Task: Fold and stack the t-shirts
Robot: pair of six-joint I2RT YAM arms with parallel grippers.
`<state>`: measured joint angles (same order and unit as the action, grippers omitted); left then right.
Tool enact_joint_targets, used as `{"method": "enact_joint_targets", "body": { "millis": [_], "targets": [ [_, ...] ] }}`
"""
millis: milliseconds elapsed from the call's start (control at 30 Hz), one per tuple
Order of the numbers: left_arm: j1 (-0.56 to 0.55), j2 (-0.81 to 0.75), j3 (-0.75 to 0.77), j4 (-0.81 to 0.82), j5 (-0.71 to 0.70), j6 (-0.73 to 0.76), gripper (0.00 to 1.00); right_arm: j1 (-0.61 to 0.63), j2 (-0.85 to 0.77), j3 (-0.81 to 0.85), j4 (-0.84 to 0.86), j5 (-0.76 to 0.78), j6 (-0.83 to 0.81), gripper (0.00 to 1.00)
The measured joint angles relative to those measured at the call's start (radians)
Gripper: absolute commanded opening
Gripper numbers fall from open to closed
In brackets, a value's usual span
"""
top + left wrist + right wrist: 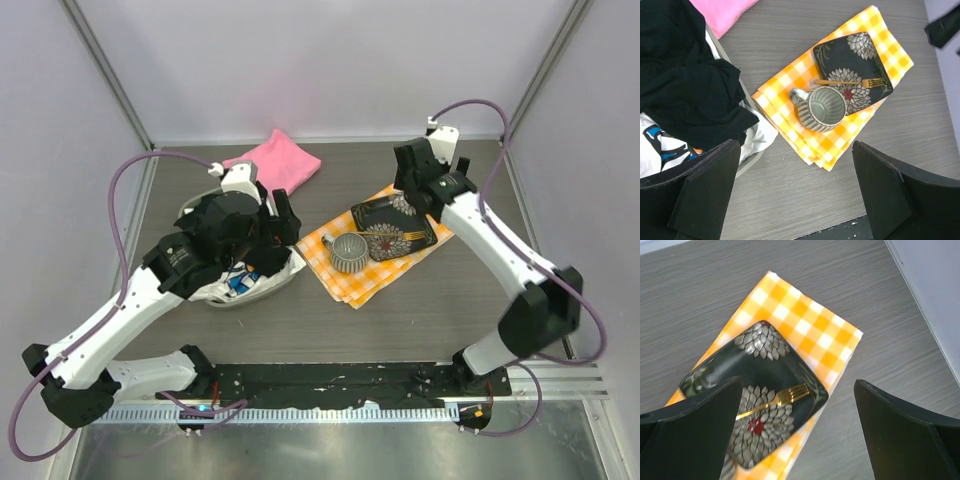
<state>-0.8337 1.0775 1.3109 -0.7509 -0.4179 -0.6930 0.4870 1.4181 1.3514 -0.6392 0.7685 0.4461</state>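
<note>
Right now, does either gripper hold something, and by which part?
Nothing is held. The left gripper and the right gripper are both open and empty.

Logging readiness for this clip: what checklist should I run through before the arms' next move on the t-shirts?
1. Left gripper open and empty: ok.
2. Right gripper open and empty: ok.
3. Black t-shirt folded: not ok, crumpled in the basket.
4. Pink t-shirt folded: ok, looks folded at the table's far edge.
5. Right gripper over a shirt: not ok, over the plate on the checked cloth.
</note>
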Motion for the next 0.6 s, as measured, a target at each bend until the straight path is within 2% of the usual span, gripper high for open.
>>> {"method": "enact_joint_targets", "body": {
  "millis": [200, 300, 467, 600],
  "targets": [
    [0.001, 0.001, -0.042, 0.000, 0.002, 0.021, 1.00, -0.135, 0.368, 0.227, -0.038, -0.096, -0.003, 1.00],
    [0.001, 0.001, -0.063, 0.001, 0.004, 0.023, 1.00, -0.229, 0.495, 0.274, -0.031, -0.177, -0.014, 1.00],
    [0.002, 0.005, -0.106, 0.007, 0.030, 0.024, 1.00, -0.329, 0.599, 0.300, -0.030, -0.294, -0.030, 1.00],
    [0.003, 0.023, -0.123, 0.009, 0.048, 0.030, 1.00, -0.357, 0.649, 0.340, 0.002, -0.337, -0.043, 1.00]
  ]
}}
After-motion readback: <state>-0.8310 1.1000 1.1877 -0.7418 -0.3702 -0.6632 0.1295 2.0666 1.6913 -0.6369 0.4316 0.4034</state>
